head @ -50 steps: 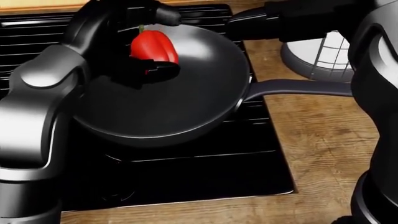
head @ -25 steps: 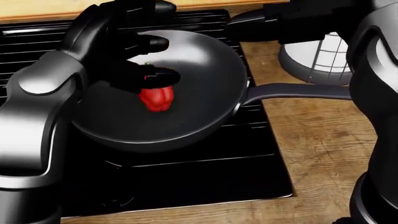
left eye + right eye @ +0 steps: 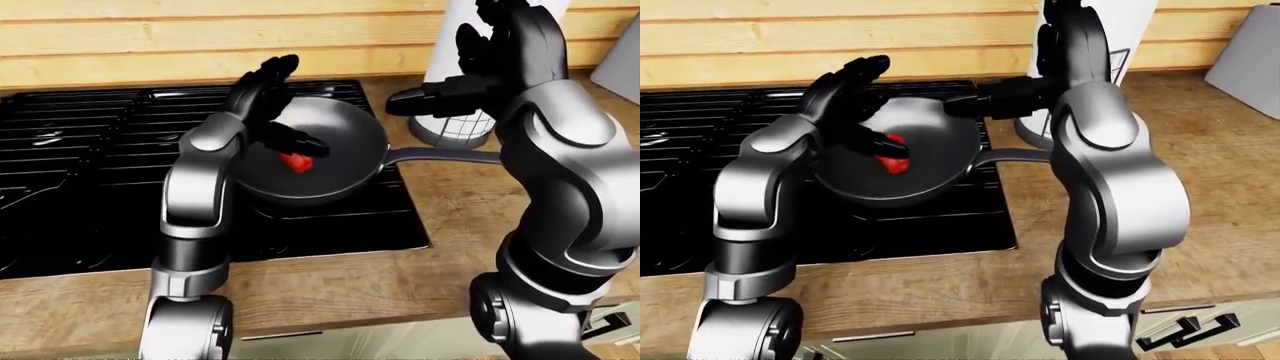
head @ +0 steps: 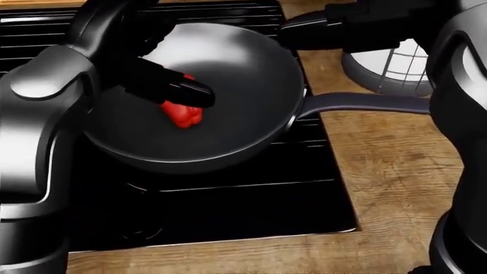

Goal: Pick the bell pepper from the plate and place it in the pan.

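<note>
1. Seemingly the placing is done: the pepper [image 4: 182, 114] lies on the pan [image 4: 228, 74] floor, left of its middle in the head view, with no finger wrapped round it.
2. What is left, by my reading, is only to draw the left hand [image 3: 270, 105] clear of the pan (the plate shows in no view).
3. Its fingers are spread apart. One dark finger [image 4: 178, 90] stretches just over the pepper's upper edge, and I cannot tell whether it touches.
4. Over the pan's right rim hangs the right hand [image 3: 470, 82], holding nothing. Its fingers look loosely apart, though they are too dark to read with confidence.
5. Beneath the pan is the stove [image 3: 90, 150]; its handle [image 4: 365, 104] reaches right over the counter [image 4: 395, 171].
</note>
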`<state>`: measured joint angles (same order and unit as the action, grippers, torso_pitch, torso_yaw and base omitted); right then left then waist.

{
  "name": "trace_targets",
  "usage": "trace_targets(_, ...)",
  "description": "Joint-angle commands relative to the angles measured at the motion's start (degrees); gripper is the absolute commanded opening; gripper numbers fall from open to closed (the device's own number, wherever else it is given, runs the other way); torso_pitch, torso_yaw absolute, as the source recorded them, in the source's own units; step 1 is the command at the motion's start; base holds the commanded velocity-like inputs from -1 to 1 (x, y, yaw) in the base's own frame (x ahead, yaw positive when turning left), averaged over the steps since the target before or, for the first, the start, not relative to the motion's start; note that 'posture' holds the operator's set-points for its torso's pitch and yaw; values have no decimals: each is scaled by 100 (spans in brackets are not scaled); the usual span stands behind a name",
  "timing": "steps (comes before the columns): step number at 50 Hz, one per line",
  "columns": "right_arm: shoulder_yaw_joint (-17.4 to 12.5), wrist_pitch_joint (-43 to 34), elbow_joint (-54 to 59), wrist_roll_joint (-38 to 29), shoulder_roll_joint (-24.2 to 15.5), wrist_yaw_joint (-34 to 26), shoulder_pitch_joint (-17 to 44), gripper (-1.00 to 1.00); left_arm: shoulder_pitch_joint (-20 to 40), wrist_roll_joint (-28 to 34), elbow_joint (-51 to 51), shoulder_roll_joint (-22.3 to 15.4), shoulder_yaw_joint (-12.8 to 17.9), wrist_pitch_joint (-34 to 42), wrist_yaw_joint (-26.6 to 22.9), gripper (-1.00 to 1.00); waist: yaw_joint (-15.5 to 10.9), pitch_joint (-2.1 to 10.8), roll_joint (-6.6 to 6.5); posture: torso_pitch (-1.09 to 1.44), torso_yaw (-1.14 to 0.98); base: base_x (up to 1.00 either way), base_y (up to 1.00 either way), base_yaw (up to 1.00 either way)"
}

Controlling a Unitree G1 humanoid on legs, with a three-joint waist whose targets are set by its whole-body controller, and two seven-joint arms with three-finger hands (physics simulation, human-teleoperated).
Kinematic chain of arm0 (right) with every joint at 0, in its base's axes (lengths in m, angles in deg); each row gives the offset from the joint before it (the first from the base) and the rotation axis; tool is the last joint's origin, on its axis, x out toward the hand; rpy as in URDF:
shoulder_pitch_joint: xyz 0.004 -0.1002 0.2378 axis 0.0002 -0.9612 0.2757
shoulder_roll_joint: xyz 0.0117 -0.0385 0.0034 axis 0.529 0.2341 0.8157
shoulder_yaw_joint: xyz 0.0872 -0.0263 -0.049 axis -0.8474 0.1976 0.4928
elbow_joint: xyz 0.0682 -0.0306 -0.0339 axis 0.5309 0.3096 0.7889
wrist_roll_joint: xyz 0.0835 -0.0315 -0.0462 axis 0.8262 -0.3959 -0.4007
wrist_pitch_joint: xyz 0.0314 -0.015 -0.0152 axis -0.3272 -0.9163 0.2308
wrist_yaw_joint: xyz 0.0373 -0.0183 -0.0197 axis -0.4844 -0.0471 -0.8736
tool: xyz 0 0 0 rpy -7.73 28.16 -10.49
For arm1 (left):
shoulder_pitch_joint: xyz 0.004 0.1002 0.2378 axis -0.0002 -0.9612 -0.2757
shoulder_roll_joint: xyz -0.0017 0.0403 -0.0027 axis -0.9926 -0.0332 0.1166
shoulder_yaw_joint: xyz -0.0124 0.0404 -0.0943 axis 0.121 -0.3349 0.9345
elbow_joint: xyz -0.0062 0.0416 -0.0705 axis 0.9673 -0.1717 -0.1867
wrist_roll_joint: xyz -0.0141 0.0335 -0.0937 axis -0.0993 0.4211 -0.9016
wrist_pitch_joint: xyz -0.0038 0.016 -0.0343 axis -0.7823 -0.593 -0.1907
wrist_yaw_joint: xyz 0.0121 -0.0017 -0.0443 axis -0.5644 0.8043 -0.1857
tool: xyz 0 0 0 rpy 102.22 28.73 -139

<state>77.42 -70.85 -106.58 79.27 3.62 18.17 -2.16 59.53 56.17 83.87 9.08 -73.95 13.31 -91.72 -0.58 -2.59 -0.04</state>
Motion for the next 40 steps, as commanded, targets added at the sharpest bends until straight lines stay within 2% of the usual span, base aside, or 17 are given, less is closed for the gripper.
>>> trace_targets(1,-39,230,-62,-28,-49,12,145,100,234,-57,181,-64,83,-123,63,100,-1,141,21,0,0,0,0,0)
trace_targets(14,85,258,67,-90,53,71,240,100,469,-563,557,-331,382,331,539,100,-1,115,44,0,0,0,0,0)
trace_targets(20,92,435,657,-161,51,83,647,100,598,-853,755,-475,492,531,945,100,15,116,24,0,0,0,0,0)
trace_targets(31,380,710,1785,-607,-75,-200,1478,100,582,-1385,1206,-775,793,886,1880,100,46,92,-26,0,0,0,0,0)
trace_targets(35,466,919,2048,-870,-48,-359,1577,100,427,-1505,1327,-840,911,805,2290,100,53,84,-41,0,0,0,0,0)
trace_targets(40,470,1350,2210,-1202,81,-477,1501,100,200,-1597,1364,-881,848,442,2592,100,54,85,-60,0,0,0,0,0)
